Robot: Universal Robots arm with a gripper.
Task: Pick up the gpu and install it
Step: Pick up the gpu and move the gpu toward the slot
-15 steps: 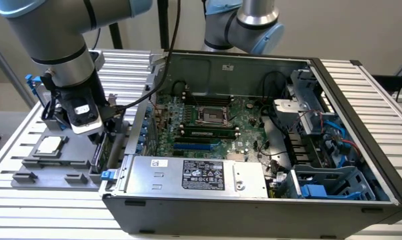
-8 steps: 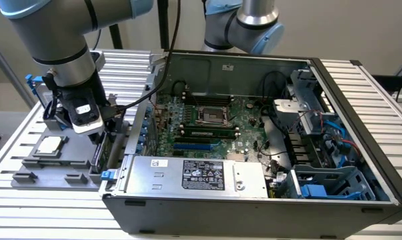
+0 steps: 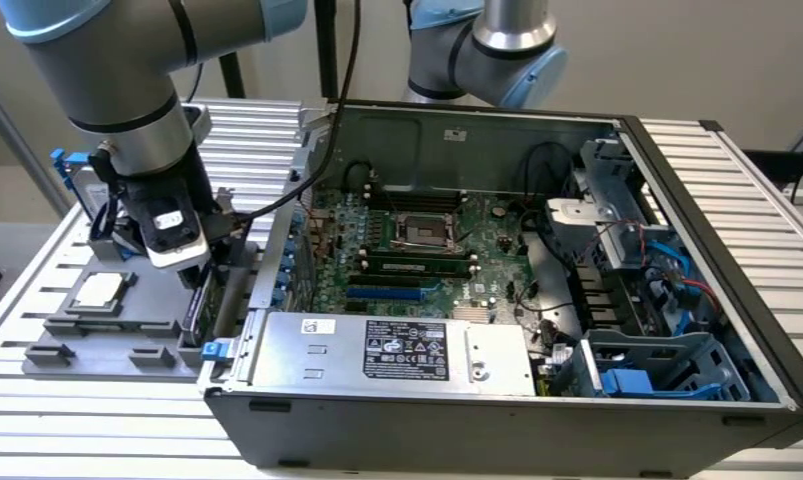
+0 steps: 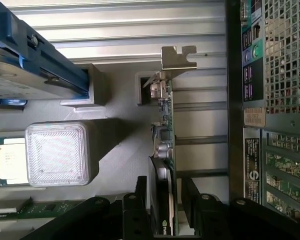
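The job has hardly begun. The gpu (image 4: pixel 165 150) stands on edge in its slot on the grey holder tray (image 3: pixel 54 350), on the exterior view's left just beside the open computer case (image 3: pixel 508 405), its silver bracket at the end away from the claw. The gripper (image 4: pixel 164 185) hangs low over the tray, its claw closed on the card. One finger lies close against the black face and the other against the back, so I judge it is pinching. Nothing is lifted. The motherboard (image 3: pixel 415 230) inside the case lies bare of any card, so lifting, carrying and seating all remain.
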